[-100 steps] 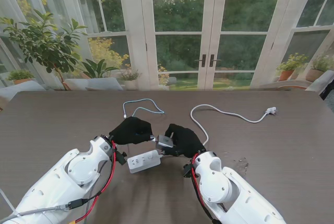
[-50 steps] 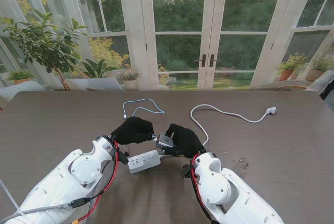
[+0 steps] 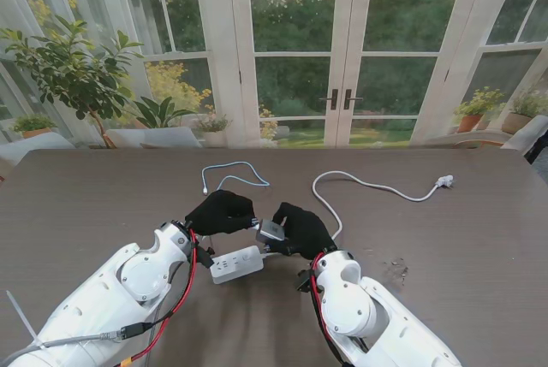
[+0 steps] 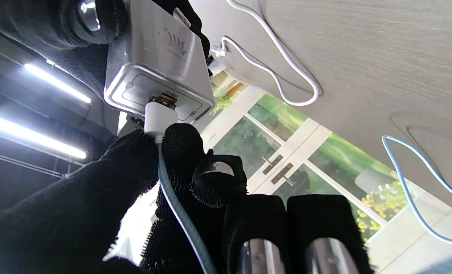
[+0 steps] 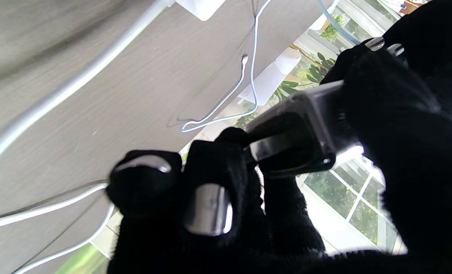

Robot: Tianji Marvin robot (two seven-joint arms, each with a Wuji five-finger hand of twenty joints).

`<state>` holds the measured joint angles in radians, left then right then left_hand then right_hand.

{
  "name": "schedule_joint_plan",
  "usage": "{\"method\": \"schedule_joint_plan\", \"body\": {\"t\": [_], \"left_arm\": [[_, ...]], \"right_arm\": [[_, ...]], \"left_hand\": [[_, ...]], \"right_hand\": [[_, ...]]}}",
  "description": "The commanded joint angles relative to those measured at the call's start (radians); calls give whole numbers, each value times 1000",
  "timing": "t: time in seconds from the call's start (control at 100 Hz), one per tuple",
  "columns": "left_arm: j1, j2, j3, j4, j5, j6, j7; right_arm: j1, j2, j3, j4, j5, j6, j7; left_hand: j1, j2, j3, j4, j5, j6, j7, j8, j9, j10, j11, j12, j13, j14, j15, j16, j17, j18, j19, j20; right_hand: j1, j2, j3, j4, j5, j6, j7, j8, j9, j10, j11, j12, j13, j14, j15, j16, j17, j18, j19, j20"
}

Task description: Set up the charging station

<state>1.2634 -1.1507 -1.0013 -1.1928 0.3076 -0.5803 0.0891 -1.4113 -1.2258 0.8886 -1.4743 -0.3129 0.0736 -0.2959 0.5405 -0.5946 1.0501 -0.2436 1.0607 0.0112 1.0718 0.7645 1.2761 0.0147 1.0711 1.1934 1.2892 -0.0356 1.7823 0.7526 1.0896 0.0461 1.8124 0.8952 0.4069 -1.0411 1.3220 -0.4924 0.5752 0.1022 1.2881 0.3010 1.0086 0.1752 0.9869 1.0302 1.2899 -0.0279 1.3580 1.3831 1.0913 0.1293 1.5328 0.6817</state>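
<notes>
My right hand (image 3: 301,228) is shut on a silver charger block (image 3: 271,232), held above the table near its middle. My left hand (image 3: 222,211) is shut on the white plug (image 4: 158,116) of a light blue cable (image 3: 237,180). In the left wrist view that plug sits at the mouth of the port on the charger block (image 4: 155,64), with the light blue cable (image 4: 180,213) running back between my fingers (image 4: 180,152). The right wrist view shows the charger block (image 5: 298,129) pinched between thumb and fingers (image 5: 210,182). A white power strip (image 3: 235,263) lies just nearer to me, under both hands.
A white power cord (image 3: 368,185) curves across the table to its plug (image 3: 444,181) at the far right. The blue cable's free end (image 3: 204,187) lies farther from me. Small dark specks (image 3: 396,266) sit right of my right arm. Glass doors stand behind the table.
Both hands stay together on the charger and plug, the left hand drifting very slightly right, the right hand still. Nothing was let go or picked up.
</notes>
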Motion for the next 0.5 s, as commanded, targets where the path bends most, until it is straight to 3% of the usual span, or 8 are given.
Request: {"method": "schedule_joint_plan", "body": {"t": [0.0,0.49], "left_arm": [[0,-15,11,3,9,-6,-14],[-41,-35,61,63,-14,-34,11]], "right_arm": [[-3,-18,-6,-31,11,0,11],[-1,-30,-19,-41,29,24,-11]], "left_hand": [[-1,18,48,-17,8,104,1,-31,72,35,58,6,-15,-91,60,-10,31,-94,282,-11],[-1,10,53,-15,15,106,8,-64,72,36,49,15,-15,-84,61,-13,31,-97,282,-16]], "right_hand": [[138,108,180,129,57,-104,286,50,68,-110,87,20,28,-29,36,-548,27,-10,59,6],[146,104,178,131,55,-98,287,49,70,-107,83,25,28,-31,36,-543,27,-14,59,6]]}}
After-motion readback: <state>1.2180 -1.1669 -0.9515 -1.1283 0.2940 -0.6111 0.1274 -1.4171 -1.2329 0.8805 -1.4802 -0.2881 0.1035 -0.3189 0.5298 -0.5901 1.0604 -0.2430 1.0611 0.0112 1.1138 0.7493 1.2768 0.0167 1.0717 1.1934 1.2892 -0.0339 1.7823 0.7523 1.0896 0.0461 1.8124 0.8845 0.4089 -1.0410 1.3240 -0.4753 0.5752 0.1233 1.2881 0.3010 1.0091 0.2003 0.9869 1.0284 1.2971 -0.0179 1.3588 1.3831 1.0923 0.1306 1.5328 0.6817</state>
